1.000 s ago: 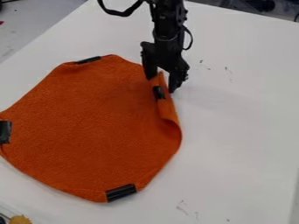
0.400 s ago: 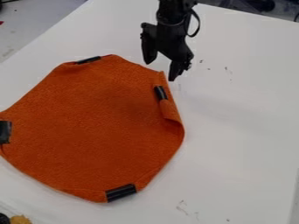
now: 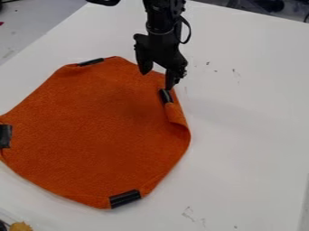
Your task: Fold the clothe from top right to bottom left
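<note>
My black gripper point(image 3: 157, 81) hangs over the upper right edge of the orange cloth point(image 3: 96, 131), open, with its fingers apart. One fingertip is close above the black strip point(image 3: 166, 96) on the cloth's right side; whether it touches the cloth I cannot tell. The cloth lies mostly flat, with its right edge curled inward below that strip. Other black strips mark its top edge point(image 3: 91, 62), left edge point(image 3: 5, 136) and bottom edge point(image 3: 125, 198).
The white table point(image 3: 253, 122) carries small dark marks near its right side and bottom. A yellow object point(image 3: 21, 226) sits at the bottom left corner. A grey surface point(image 3: 30, 27) lies beyond the table's upper left edge.
The gripper first rose off the cloth's upper right edge and shifted right, then came back left and slightly down over it. The cloth's right edge settled slightly outward.
</note>
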`<control>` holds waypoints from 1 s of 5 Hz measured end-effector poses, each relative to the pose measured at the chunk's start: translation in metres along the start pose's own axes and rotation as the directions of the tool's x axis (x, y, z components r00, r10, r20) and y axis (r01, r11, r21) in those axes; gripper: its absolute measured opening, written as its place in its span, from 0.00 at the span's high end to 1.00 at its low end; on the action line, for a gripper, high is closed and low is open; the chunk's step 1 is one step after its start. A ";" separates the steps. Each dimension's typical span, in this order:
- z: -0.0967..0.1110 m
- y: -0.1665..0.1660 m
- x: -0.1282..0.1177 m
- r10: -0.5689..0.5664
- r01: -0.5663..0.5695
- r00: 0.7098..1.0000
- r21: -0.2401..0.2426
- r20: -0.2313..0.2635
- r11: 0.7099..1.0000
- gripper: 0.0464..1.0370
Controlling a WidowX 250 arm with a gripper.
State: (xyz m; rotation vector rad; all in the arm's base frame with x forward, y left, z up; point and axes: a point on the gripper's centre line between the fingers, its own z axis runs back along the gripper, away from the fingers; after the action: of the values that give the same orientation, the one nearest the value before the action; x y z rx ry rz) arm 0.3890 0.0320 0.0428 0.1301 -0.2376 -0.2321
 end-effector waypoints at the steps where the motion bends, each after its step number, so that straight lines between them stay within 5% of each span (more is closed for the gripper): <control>1: -0.013 -0.006 -0.003 -0.012 0.011 1.000 -0.032 -0.026 0.999 0.04; 5: -0.030 -0.021 0.005 -0.048 0.044 0.997 -0.076 -0.054 0.996 0.07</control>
State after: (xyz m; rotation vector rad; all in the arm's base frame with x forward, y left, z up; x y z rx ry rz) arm 0.3966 0.0136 0.0122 0.0680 -0.1705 -0.2827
